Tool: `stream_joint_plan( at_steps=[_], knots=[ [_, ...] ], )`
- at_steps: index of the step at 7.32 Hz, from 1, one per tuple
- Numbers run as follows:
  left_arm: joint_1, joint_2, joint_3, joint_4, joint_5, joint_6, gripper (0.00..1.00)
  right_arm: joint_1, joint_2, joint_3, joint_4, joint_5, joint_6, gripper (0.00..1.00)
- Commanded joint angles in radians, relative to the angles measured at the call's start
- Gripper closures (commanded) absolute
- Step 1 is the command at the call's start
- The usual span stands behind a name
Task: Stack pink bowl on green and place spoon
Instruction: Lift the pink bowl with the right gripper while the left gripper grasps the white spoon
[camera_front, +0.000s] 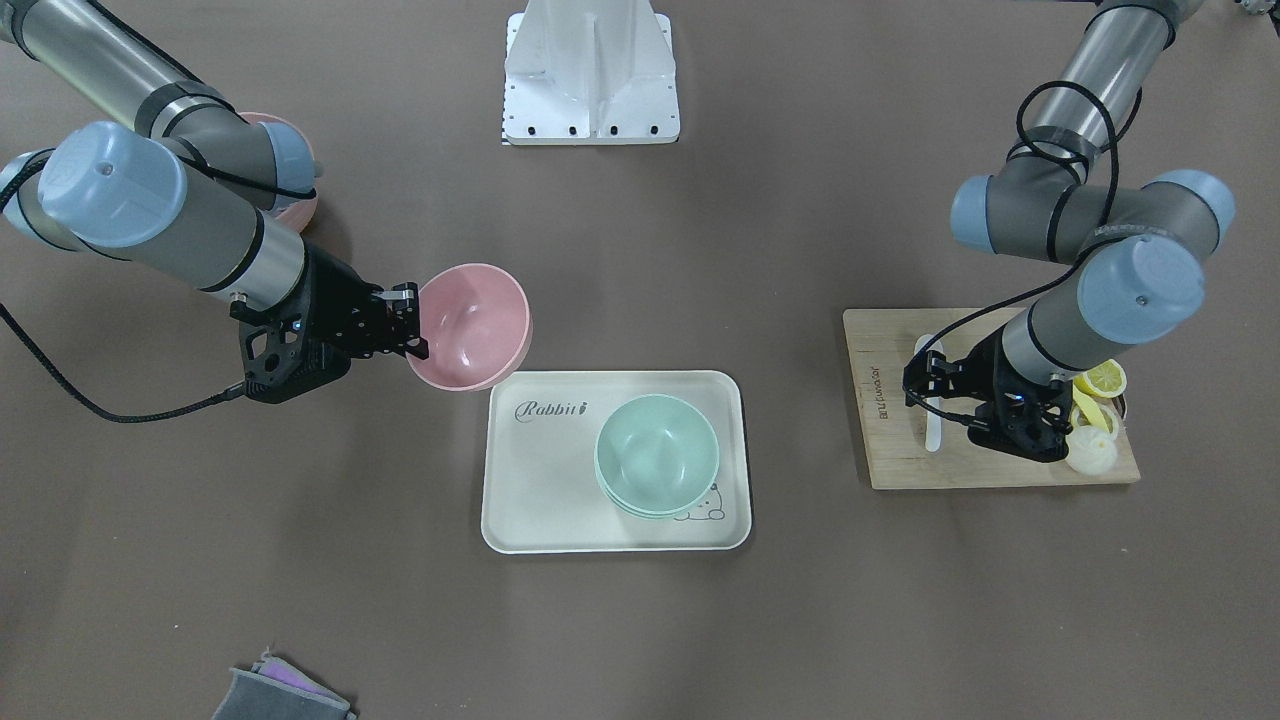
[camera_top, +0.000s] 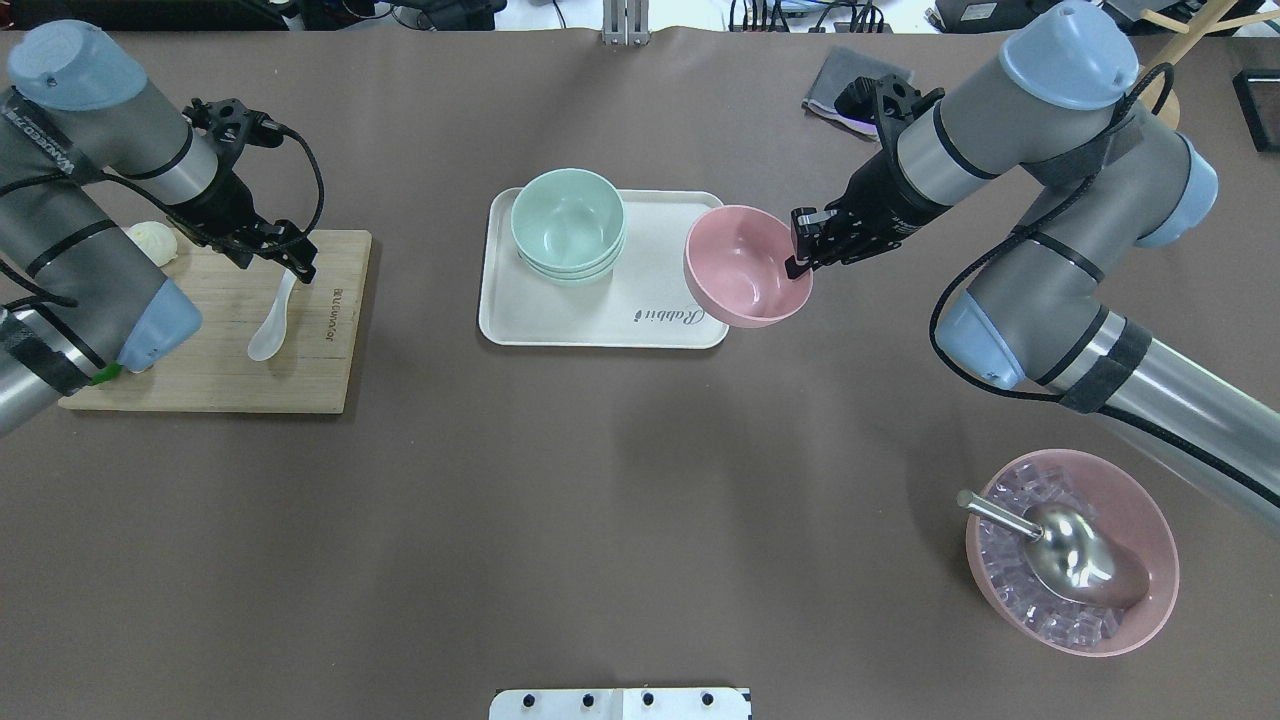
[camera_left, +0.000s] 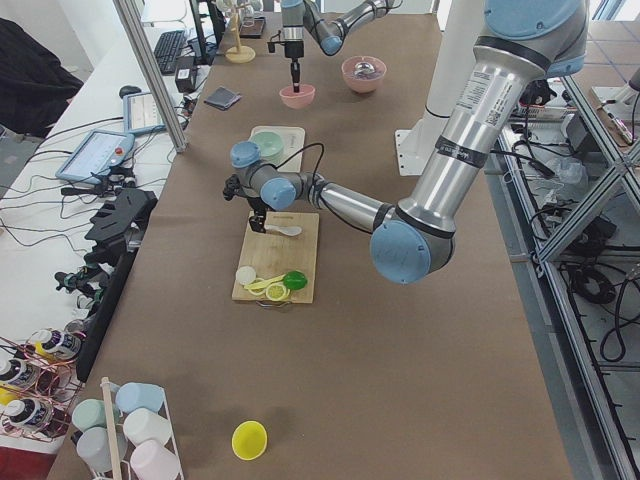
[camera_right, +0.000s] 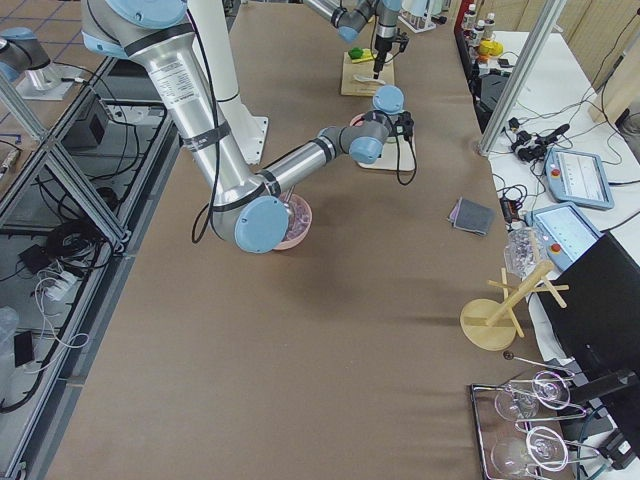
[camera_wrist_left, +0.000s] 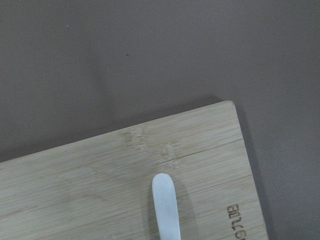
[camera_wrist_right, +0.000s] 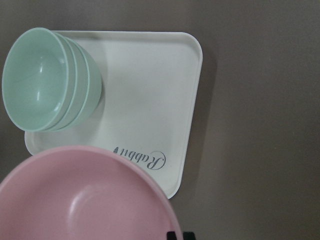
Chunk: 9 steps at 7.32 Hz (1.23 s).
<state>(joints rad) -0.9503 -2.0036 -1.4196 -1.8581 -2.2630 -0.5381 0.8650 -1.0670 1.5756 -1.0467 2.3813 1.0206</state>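
Observation:
My right gripper (camera_top: 800, 245) is shut on the rim of a pink bowl (camera_top: 748, 265) and holds it tilted in the air over the near right corner of the white tray (camera_top: 650, 215). It also shows in the front view (camera_front: 472, 325) and fills the bottom of the right wrist view (camera_wrist_right: 85, 195). A stack of three green bowls (camera_top: 568, 220) stands on the tray's far left part. A white spoon (camera_top: 272, 325) lies on the wooden board (camera_top: 200, 370). My left gripper (camera_top: 290, 258) hovers open over the spoon's handle end (camera_wrist_left: 166, 210).
A large pink bowl of ice with a metal scoop (camera_top: 1070, 550) stands near the robot's right. Lemon slices (camera_front: 1100, 380) and a white ball lie on the board's end. A grey cloth (camera_top: 840, 85) lies at the far edge. The white robot base (camera_front: 592, 70) is at the middle of the near edge.

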Motion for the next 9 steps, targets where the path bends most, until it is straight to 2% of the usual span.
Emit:
stream_joint_plan(
  at_steps=[1, 2, 3, 6, 7, 8, 9],
  knots=[
    [0.015, 0.003, 0.001, -0.001, 0.008, -0.019, 0.14, 0.000, 0.004, 0.000, 0.001, -0.004, 0.001, 1.00],
    [0.021, 0.005, 0.002, -0.001, 0.010, -0.026, 0.21, 0.000, 0.004, 0.000, 0.001, -0.004, 0.000, 1.00],
    [0.024, 0.003, 0.008, 0.000, 0.010, -0.026, 0.33, 0.000, 0.004, 0.000, 0.001, -0.004, 0.000, 1.00],
    [0.027, 0.005, 0.019, 0.000, 0.010, -0.023, 0.38, -0.001, 0.004, 0.000, 0.002, -0.011, 0.000, 1.00],
    [0.027, 0.005, 0.016, 0.000, 0.010, -0.025, 0.51, 0.000, 0.004, 0.000, 0.002, -0.014, 0.000, 1.00],
    [0.027, 0.006, 0.013, -0.001, 0.008, -0.026, 0.77, -0.001, 0.004, 0.000, 0.002, -0.014, 0.000, 1.00],
    [0.027, 0.009, 0.008, -0.003, 0.008, -0.026, 0.86, 0.000, 0.004, 0.000, 0.002, -0.014, 0.000, 1.00]
  ],
)
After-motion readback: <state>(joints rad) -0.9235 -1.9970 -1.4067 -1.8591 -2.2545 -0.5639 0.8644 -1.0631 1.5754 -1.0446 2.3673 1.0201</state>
